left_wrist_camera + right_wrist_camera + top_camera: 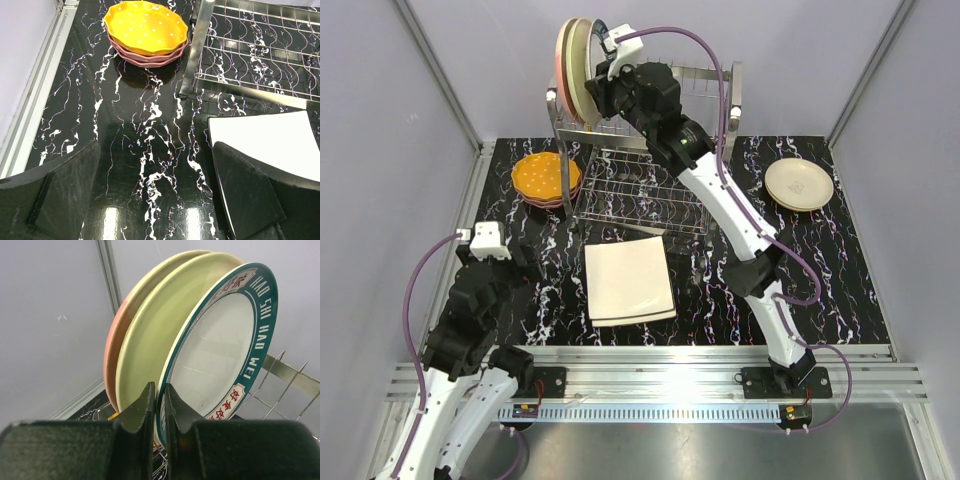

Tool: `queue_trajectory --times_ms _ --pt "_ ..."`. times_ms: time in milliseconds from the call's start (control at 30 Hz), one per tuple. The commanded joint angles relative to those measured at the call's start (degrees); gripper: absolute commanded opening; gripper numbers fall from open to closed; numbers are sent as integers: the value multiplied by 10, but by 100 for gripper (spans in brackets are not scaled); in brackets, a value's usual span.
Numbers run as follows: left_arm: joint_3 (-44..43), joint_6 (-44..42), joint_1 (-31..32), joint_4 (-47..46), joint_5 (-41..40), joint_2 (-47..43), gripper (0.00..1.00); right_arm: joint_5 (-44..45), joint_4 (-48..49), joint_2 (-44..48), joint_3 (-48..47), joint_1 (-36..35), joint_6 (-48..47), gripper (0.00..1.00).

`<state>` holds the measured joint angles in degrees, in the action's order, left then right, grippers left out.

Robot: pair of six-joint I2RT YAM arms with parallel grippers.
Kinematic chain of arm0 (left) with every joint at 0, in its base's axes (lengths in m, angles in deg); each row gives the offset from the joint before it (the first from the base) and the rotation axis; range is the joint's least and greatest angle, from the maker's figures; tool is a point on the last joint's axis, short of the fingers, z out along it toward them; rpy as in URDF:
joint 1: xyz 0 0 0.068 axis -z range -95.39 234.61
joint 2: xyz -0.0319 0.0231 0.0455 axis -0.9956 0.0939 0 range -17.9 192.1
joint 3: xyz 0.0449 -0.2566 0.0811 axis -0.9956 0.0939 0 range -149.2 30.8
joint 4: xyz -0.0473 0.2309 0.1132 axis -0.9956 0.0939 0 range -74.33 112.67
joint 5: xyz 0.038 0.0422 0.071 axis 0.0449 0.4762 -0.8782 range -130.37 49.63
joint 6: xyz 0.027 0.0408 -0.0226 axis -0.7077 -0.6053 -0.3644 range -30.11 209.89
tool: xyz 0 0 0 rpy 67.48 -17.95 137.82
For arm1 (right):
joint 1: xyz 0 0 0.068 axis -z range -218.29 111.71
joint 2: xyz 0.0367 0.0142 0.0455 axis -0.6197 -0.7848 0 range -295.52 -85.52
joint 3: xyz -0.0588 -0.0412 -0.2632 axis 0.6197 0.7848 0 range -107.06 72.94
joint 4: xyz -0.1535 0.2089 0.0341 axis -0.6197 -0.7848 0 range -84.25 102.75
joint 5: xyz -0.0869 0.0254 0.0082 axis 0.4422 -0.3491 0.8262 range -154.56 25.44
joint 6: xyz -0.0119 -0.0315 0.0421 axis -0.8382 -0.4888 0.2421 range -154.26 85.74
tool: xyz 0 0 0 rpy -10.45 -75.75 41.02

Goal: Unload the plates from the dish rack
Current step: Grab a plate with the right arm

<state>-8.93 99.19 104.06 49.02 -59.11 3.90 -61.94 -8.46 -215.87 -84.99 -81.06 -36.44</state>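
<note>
Risk gathers at the left end of the dish rack (640,195), on its upper tier, where three plates stand on edge, packed close: a pink plate (112,365), a cream plate (160,340) beside it, and a white plate (220,360) with a teal lettered rim. The right tool (157,390) is pinched on the white plate's rim, one finger on its face and the other in the slim gap behind it, next to the cream plate.

That grip looks shallow, taking only the edge. A plate held this way would likely pivot under its own weight once it leaves the rack, and glazed ware is slippery, so it could swing or slide out. The finger in the gap may also catch the cream plate and tip it against the pink one, or drag it along. A lift that is not straight up could snag the plate's lower edge on the rack's wires, which are hidden here.

A drop from this height would land on the rack's lower tier or on the square plates (628,282) lying just in front of the rack. An orange plate (546,176) sits stacked to the rack's left and a round cream plate (799,184) to its right.

The left tool (156,150) hangs wide open and empty over the tabletop (850,290), in front of the rack's left corner.
</note>
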Motion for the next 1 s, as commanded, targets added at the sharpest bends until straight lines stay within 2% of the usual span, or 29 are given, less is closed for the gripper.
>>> queue_trajectory --times_ms 0,200,633,767,967 --pt "3 -2 0 -27 -9 -3 99 -1 42 3 -55 -4 -1 0" --pt "2 -3 -1 -26 -8 3 99 -6 32 11 -73 -4 38 0" --pt "2 -1 0 -24 -13 3 99 3 22 18 -113 -3 41 0" --pt "2 0 0 -23 -14 2 99 9 23 21 -114 -3 25 0" --pt "2 -1 0 -23 -14 3 99 6 24 29 -106 4 -62 0"
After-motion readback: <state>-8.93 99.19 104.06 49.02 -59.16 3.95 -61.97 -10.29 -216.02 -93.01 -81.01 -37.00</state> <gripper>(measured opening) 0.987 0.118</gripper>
